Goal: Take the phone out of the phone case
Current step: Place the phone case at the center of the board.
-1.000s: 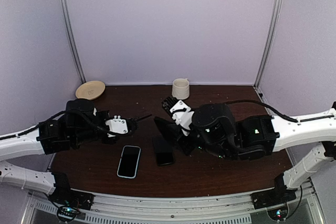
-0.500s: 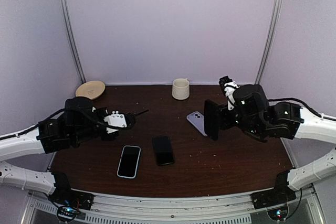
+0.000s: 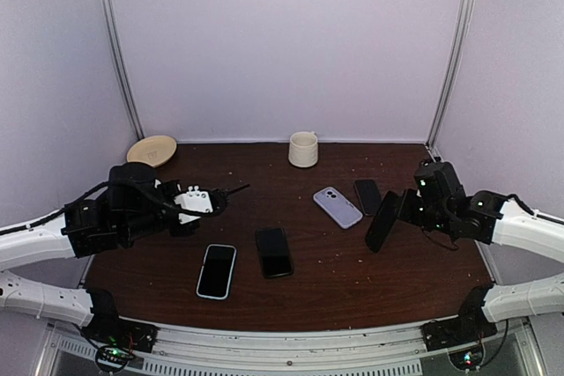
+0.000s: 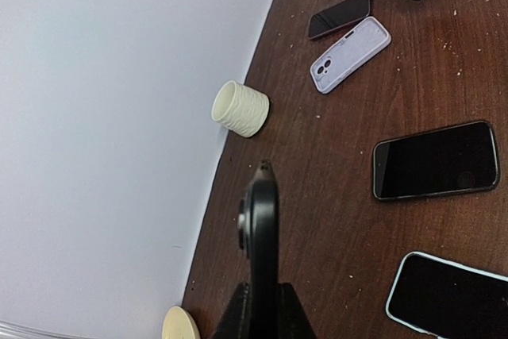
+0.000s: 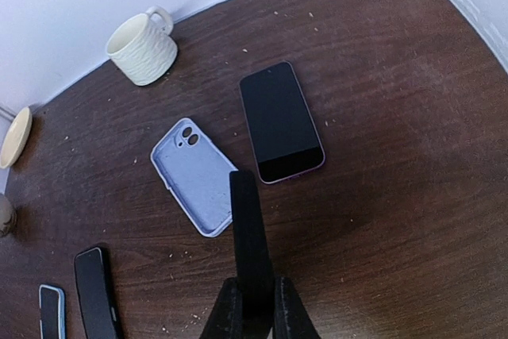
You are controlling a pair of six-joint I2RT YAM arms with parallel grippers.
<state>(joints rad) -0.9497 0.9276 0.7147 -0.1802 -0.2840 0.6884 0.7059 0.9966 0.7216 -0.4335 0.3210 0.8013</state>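
Case of lilac plastic [image 5: 194,184] laid empty beside black slab phone [image 5: 280,121]: extraction judged complete. Right gripper [image 5: 243,188], left gripper [image 4: 262,184] held clear, pressed together, empty.

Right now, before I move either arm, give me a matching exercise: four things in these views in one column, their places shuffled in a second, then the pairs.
Things:
1. cream ribbed mug
2. lavender plastic phone case
3. white-rimmed black phone
4. closed flat black fingers

Places:
A. on the right gripper
B. at the back wall, middle
C. near the front, left of the bare black phone
D. lying camera-cutout up beside a dark phone

Pairs: 1-B, 2-D, 3-C, 4-A.

Note: the left gripper is empty, its thin black fingers closed, seen edge-on.
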